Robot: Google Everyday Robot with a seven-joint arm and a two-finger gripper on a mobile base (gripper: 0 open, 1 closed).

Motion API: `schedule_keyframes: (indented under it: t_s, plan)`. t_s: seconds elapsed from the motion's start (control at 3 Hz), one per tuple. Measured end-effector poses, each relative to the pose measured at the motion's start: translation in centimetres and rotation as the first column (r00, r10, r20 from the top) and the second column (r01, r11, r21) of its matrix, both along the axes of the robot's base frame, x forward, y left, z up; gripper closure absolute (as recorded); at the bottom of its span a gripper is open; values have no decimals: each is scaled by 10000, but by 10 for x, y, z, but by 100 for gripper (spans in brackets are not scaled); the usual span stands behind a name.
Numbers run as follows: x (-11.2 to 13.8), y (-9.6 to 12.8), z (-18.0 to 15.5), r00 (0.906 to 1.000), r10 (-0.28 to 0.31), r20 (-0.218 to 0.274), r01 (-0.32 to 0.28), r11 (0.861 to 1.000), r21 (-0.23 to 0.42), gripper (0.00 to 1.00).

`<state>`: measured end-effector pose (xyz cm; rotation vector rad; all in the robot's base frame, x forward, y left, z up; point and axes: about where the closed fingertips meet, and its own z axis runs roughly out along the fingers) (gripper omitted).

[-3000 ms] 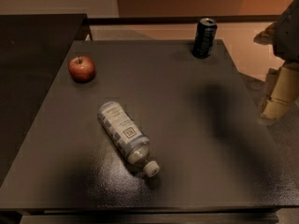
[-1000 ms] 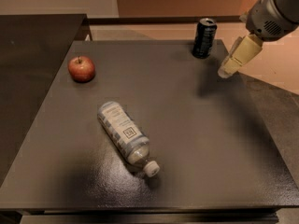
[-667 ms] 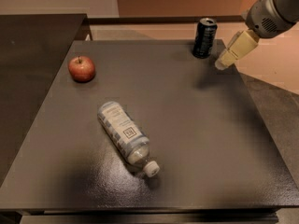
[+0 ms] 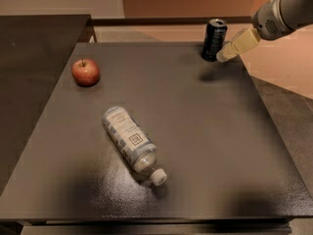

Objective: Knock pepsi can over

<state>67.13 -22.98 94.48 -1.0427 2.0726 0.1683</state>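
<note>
The pepsi can (image 4: 214,39) is a small dark can with a silver top rim. It stands upright at the far right corner of the dark table (image 4: 205,131). My gripper (image 4: 222,57) comes in from the upper right on a grey arm. Its cream-coloured tip is just to the right of the can, at the can's lower half, very close to it or touching it.
A clear plastic water bottle (image 4: 131,142) with a white cap lies on its side in the middle left of the table. A red apple (image 4: 85,72) sits at the far left. A second dark surface (image 4: 34,48) adjoins on the left. The floor lies beyond the right edge.
The gripper has moved from the right side of the table up and left, closing in on the can until its tip is beside it. The can, bottle and apple have not moved.
</note>
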Motion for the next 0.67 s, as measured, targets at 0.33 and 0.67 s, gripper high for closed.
schedule_keyframes:
  t_s: [0.33, 0.67]
  plan:
    - [17, -2, -10, 9982, -452, 400, 421, 9964, 736, 0]
    - [34, -1, -18, 9947, -710, 739, 598, 9878, 1439, 0]
